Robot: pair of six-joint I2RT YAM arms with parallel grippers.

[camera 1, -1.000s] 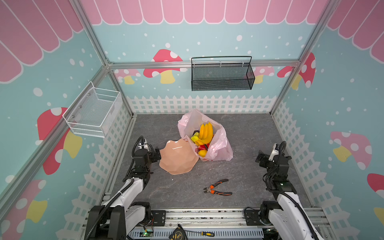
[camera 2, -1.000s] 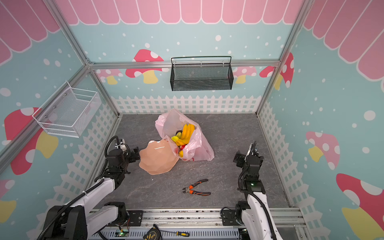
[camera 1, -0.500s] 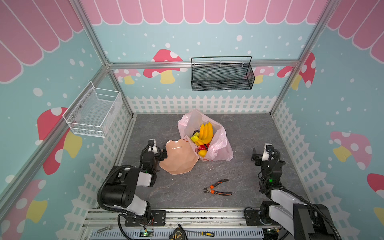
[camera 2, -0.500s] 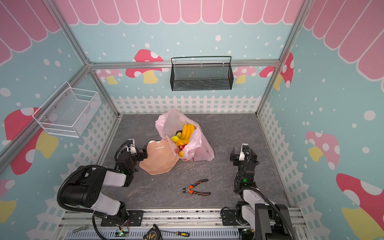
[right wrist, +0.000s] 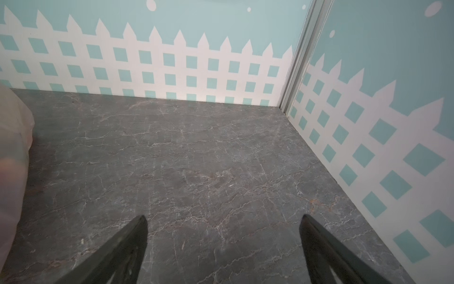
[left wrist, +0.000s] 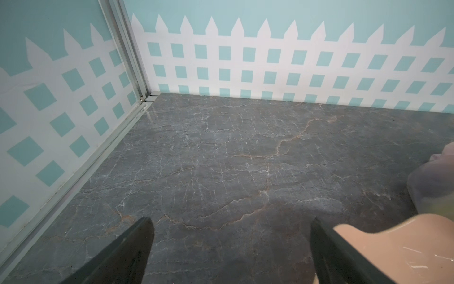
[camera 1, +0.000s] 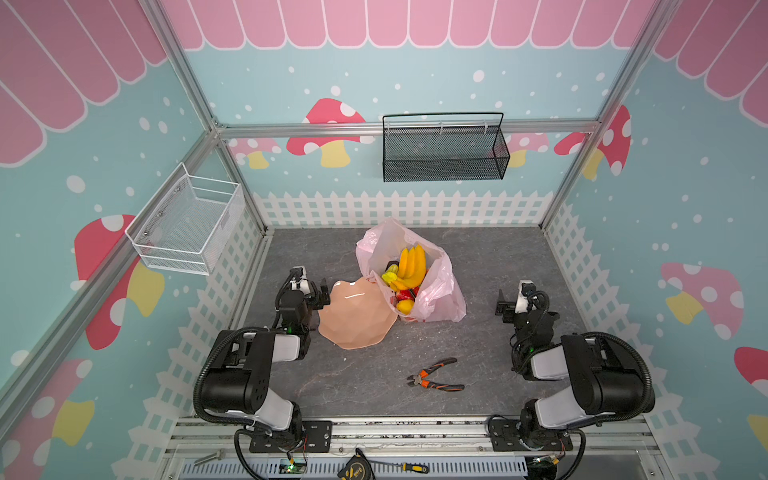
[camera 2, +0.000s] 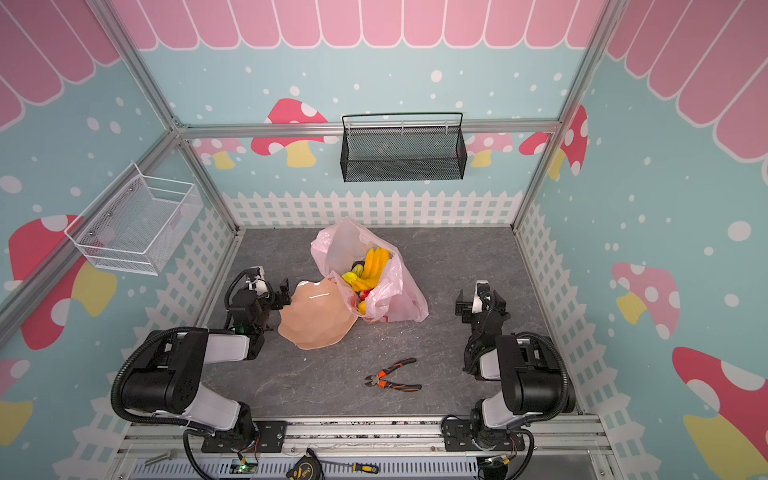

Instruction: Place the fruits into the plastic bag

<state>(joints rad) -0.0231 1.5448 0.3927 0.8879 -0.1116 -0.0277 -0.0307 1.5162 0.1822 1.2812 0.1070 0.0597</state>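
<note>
Left tool (left wrist: 229, 223) is sitting wide open, gripping nothing, just beside peach plate (camera 1: 353, 320). Plastic bag (camera 1: 442, 293) is lying mid surface (camera 1: 490, 257), touching the plate, and is holding the fruits (camera 1: 409, 268) in its open mouth. Pliers (camera 1: 436, 376) are lying nearer the front. Right tool (right wrist: 223, 218) is sitting wide open and empty, well apart from the bag.

Both top views looked steeply down from high over the near edge, sharing the whole desk (camera 1: 365, 374). Wrist cameras sat low, facing the far wall (left wrist: 270, 61); both clipped the plastic bag (left wrist: 439, 177).
</note>
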